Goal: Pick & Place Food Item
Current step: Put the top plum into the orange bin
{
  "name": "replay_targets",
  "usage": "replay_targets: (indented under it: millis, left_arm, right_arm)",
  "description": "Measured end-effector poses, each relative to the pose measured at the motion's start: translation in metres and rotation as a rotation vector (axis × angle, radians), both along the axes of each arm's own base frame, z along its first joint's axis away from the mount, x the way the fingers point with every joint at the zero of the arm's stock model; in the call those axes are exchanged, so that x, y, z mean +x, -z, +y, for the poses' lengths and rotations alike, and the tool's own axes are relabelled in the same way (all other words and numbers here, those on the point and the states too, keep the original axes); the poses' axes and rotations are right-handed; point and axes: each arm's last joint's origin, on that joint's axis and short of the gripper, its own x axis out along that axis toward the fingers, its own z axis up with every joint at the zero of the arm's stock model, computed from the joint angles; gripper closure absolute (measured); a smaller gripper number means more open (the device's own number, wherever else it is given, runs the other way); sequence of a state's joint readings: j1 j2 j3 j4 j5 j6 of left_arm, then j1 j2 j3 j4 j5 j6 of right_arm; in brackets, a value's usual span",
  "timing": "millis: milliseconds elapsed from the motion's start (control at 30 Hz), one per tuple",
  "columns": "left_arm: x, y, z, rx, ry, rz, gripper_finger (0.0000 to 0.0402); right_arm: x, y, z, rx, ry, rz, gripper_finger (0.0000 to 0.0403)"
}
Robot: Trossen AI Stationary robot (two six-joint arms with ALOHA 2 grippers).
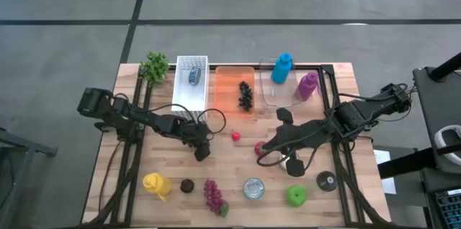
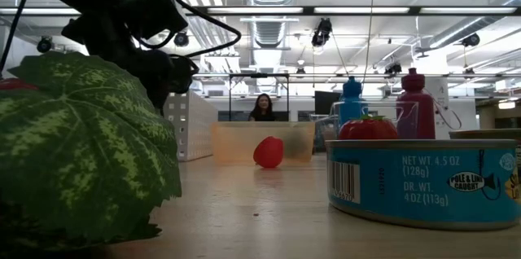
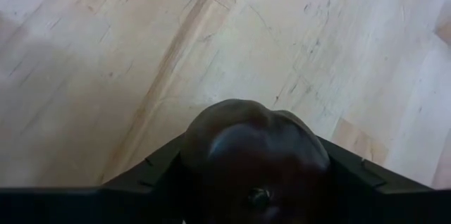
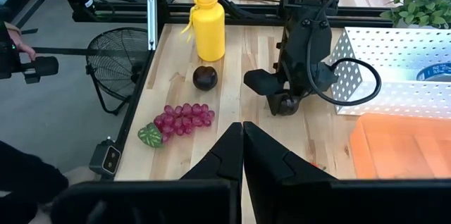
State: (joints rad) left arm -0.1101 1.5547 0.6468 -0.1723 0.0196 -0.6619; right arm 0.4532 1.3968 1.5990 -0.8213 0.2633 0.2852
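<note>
The left gripper (image 1: 202,150) already has the dark plum (image 3: 255,157) between its fingers — in the left wrist view the round fruit fills the gap, both dark fingers pressed to its sides, bare wood beyond it. From the right wrist view the same plum sits at the tip of the left arm, just above the boards and close beside the white perforated tray (image 4: 394,65). So the fruit lies straight ahead in the grasp, with no long axis to speak of, and the move to come depends, I judge, on where it should land: the orange bin (image 1: 234,88) stands beyond the fingertips, past the white tray's near corner. The right gripper (image 4: 242,155) waits with its fingers closed on nothing, farther off over the table's middle. Counted: two dark plums — one held, one second plum (image 4: 205,77) loose by the single yellow bottle (image 4: 207,21) — one bunch of red grapes (image 4: 183,120), two tin cans (image 2: 423,182).
</note>
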Motion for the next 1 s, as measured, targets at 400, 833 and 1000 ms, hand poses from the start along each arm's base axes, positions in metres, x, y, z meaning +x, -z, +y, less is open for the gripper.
replay_targets:
  millis: [400, 833, 1000]
  left_arm:
    - [0.002, -0.001, -0.002, -0.054, 0.075, -0.019, 0.017]
    - [0.0, -0.001, 0.008, -0.089, 0.171, -0.01, 0.0164]
    - [0.008, -0.007, 0.01, -0.081, 0.202, -0.067, 0.0179]
  right_arm:
    - [0.0, 0.0, 0.0, 0.0, 0.0, 0.0, 0.0394]
    - [0.0, 0.0, 0.0, 0.0, 0.0, 0.0, 0.0394]
    - [0.0, 0.0, 0.0, 0.0, 0.0, 0.0, 0.0394]
